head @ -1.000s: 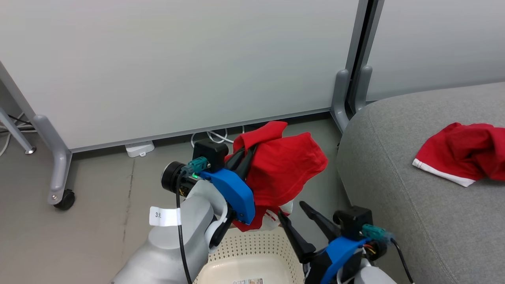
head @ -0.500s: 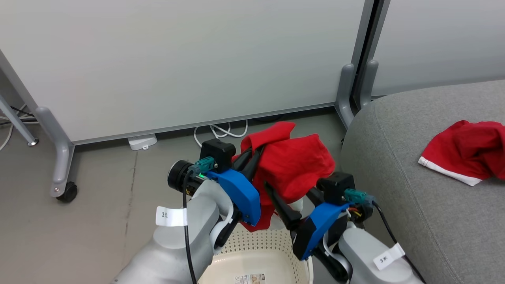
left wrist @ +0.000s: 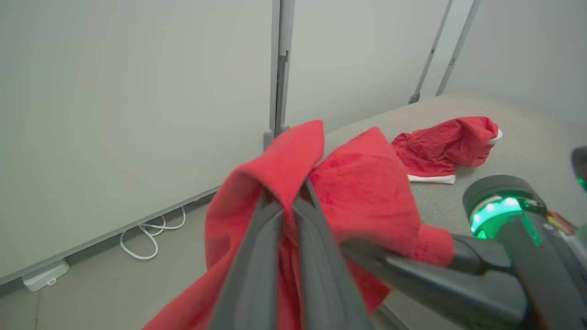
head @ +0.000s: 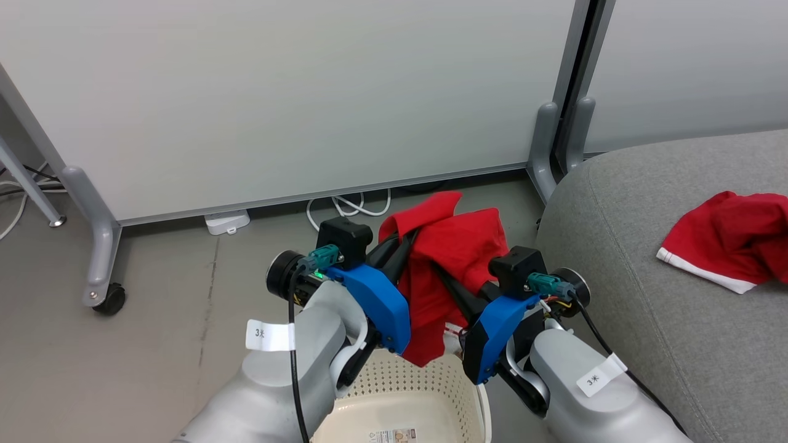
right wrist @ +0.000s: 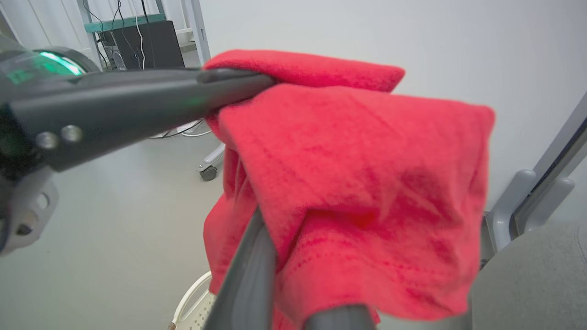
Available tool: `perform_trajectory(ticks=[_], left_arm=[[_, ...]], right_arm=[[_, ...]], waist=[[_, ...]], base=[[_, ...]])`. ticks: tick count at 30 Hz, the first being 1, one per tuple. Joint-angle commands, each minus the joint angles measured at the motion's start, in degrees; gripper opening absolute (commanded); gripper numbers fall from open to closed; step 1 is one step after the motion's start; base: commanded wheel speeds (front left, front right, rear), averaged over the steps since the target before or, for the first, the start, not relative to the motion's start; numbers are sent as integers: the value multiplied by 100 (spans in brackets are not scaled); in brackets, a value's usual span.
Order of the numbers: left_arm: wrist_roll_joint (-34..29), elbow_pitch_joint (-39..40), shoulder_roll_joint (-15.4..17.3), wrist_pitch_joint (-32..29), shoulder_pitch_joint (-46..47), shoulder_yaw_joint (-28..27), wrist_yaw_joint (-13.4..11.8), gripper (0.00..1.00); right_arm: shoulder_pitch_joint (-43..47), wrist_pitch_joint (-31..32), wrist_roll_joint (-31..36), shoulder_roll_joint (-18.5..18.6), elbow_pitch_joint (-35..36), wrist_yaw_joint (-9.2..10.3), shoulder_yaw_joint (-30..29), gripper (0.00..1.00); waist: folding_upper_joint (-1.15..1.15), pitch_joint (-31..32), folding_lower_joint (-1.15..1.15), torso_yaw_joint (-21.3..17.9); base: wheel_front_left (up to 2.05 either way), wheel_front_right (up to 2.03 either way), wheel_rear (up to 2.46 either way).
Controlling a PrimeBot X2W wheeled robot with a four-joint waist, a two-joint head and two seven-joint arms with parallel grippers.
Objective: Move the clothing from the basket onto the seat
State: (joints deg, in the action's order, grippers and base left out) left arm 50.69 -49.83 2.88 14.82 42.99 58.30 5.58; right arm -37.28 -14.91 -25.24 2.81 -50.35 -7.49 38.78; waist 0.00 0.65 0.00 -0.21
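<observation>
Two-handed, held one garment (head: 458, 255) clear above the basket (head: 400, 384). Had the left pincer (head: 411, 239) pinched tight on the top fold, with red cloth draped over both fingers in the left wrist view. Had the right pincer (head: 440, 271) closed, so far as could be judged, on a lower fold at about 4 o'clock from the left one. Saw cloth pressed between its fingers in the right wrist view. Found the garment hanging with its long axis 12 to 6, its tail dangling just over the basket rim. Placed the seat (head: 646, 289) at 3 o'clock from both pincers, near but apart, with the right arm the nearer to it. Noted the other garment (head: 729, 243) already lying on the seat, further out at 3 o'clock. Judged the coming move a sideways carry toward 3 o'clock, led by the right arm, with height enough for the tail to clear the seat's rounded edge. Could not tell whether more lay in the basket.
</observation>
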Motion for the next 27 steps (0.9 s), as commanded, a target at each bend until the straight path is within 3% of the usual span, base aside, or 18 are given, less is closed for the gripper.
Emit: perform_trajectory(ticks=[1, 20, 21, 22, 23, 24, 27], left_arm=[[17, -17, 2, 42, 102, 3, -31, 0], [99, -69, 3, 57, 18, -15, -45, 0], [98, -57, 3, 57, 5, -28, -47, 19], [83, -33, 3, 57, -3, -51, -52, 61], [38, 1, 3, 57, -9, -84, -63, 93], [-5, 49, 3, 55, -39, -129, -51, 100], [-177, 275, 70, 45, -231, -292, -20, 100]], right_arm=[[-15, -25, 41, 15, -35, -1, 5, 0], [165, -32, 182, 17, 14, -1, 14, 0], [166, -31, 193, 17, 29, -1, 6, 0], [162, -30, 213, 17, 49, -1, -9, 0], [159, -30, 221, 17, 73, -1, -30, 0], [160, -30, 252, 17, 97, -1, -56, 0], [178, -31, 334, 17, 196, -1, -147, 0]], waist=[[0, 3, 0, -5], [0, 84, 0, -136], [0, 87, 0, -137], [0, 88, 0, -139], [0, 88, 0, -141], [0, 88, 0, -144], [0, 90, 0, -153]], base=[[0, 0, 0], [0, 0, 0], [0, 0, 0], [0, 0, 0], [0, 0, 0], [0, 0, 0], [0, 0, 0]])
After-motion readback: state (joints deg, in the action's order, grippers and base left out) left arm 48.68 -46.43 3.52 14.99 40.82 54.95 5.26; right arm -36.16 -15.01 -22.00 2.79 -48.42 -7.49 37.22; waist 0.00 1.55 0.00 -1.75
